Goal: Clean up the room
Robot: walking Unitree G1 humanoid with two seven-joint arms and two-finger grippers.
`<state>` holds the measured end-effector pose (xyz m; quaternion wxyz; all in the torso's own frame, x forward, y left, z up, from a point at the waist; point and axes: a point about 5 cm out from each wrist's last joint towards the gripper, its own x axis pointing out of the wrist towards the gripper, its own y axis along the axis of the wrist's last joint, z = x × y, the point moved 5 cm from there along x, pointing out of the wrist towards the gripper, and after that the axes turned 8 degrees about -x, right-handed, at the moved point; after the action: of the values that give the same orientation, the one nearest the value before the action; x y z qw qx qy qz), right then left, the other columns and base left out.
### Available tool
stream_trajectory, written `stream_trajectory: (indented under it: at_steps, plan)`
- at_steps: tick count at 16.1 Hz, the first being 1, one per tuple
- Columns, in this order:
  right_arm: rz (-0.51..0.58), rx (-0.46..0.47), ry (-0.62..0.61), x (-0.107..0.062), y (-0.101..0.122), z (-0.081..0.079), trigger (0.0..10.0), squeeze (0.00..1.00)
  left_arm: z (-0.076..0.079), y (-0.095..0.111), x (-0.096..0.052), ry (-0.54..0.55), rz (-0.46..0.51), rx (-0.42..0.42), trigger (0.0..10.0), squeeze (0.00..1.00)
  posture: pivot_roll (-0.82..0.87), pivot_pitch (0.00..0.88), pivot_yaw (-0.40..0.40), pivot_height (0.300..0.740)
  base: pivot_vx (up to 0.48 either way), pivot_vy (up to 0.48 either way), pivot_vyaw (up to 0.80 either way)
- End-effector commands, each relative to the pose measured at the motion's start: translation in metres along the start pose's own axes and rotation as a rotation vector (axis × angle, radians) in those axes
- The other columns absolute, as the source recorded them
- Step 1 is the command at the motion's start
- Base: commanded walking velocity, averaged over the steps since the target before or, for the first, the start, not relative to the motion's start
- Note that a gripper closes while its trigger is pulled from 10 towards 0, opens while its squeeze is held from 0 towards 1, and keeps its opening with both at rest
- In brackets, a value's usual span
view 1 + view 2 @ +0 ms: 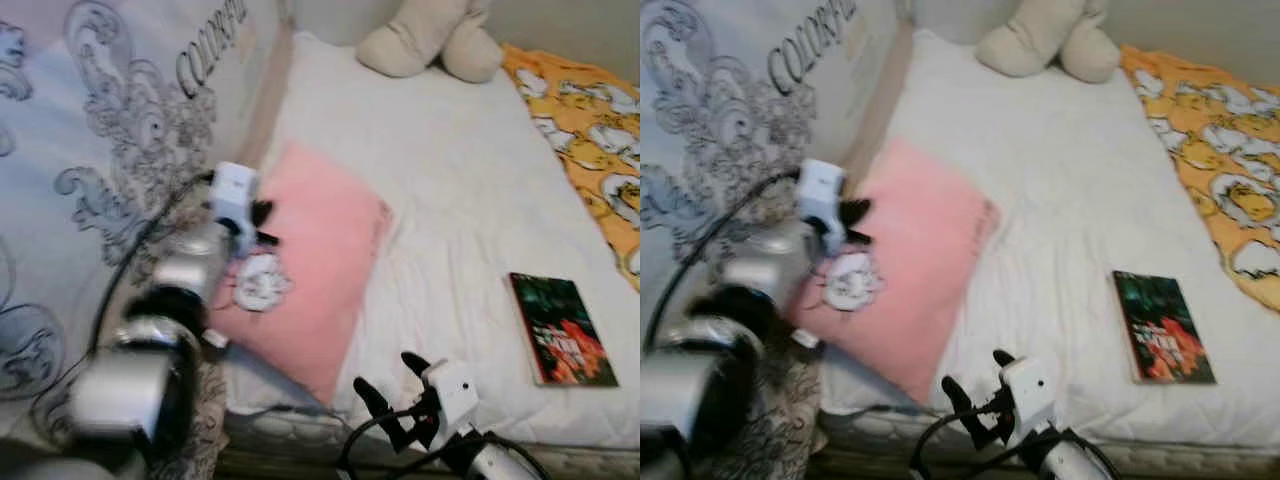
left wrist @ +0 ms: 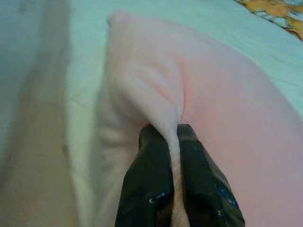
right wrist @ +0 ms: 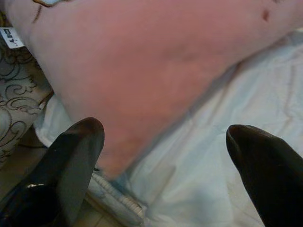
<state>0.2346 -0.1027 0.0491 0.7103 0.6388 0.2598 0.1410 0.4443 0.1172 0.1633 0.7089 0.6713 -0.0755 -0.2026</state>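
A pink pillow (image 1: 310,265) is seen lying on a white bed (image 1: 450,190), near its left side and close to the foot edge, with one corner reaching toward the mattress border. A white round motif (image 1: 262,282) is printed on the pillow's left part. The left claw (image 1: 262,225) is placed at the pillow's left edge, and in the left wrist view its two black fingers (image 2: 151,189) are pressed together on a pinched fold of the pink fabric, so the pillow is gripped by this claw. To the left of the pillow, a pale blue-grey cover with dark scroll patterns and lettering (image 1: 110,150) is draped along the bed's side.

The right claw (image 1: 390,385) is held low at the foot of the bed, just beside the pillow's near corner and apart from it. Its fingers (image 3: 75,156) are spread wide, and nothing is held between them; in the right wrist view the pink corner and the white sheet are seen in the gap ahead.

A book with a dark green and red cover (image 1: 560,330) is laid flat on the sheet, well to the right of the pillow. A beige plush toy (image 1: 430,40) is set at the far end of the bed. An orange blanket with white cartoon figures (image 1: 585,140) is spread along the bed's right side.
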Motion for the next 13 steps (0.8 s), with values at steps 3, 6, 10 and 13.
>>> stream_trajectory:
  at_steps: [3, 6, 10, 13]
  plan:
    - [-0.027, 0.004, 0.011, -0.002, -0.009, -0.001, 10.0, 0.00, 0.039, 0.002, 0.000, 0.005, 0.048, -0.041, 0.0, 0.00, -0.01, 0.118, -0.045, 0.740, 0.000, 0.000, 0.00]
    - [-0.027, 0.003, 0.021, 0.003, -0.010, -0.002, 10.0, 0.00, 0.021, 0.009, -0.004, 0.146, 0.099, -0.029, 0.0, 0.00, 0.00, 0.110, -0.046, 0.740, 0.000, 0.000, 0.00]
    - [-0.028, -0.011, 0.052, 0.009, -0.010, -0.004, 10.0, 0.00, -0.033, 0.031, -0.009, 0.343, 0.125, 0.042, 0.0, 0.00, 0.01, 0.101, -0.055, 0.740, 0.000, 0.000, 0.00]
    - [-0.027, -0.018, 0.054, 0.010, -0.011, -0.003, 10.0, 0.00, -0.048, 0.054, -0.011, 0.404, 0.170, 0.089, 0.0, 0.00, 0.00, 0.096, -0.049, 0.740, 0.000, 0.000, 0.00]
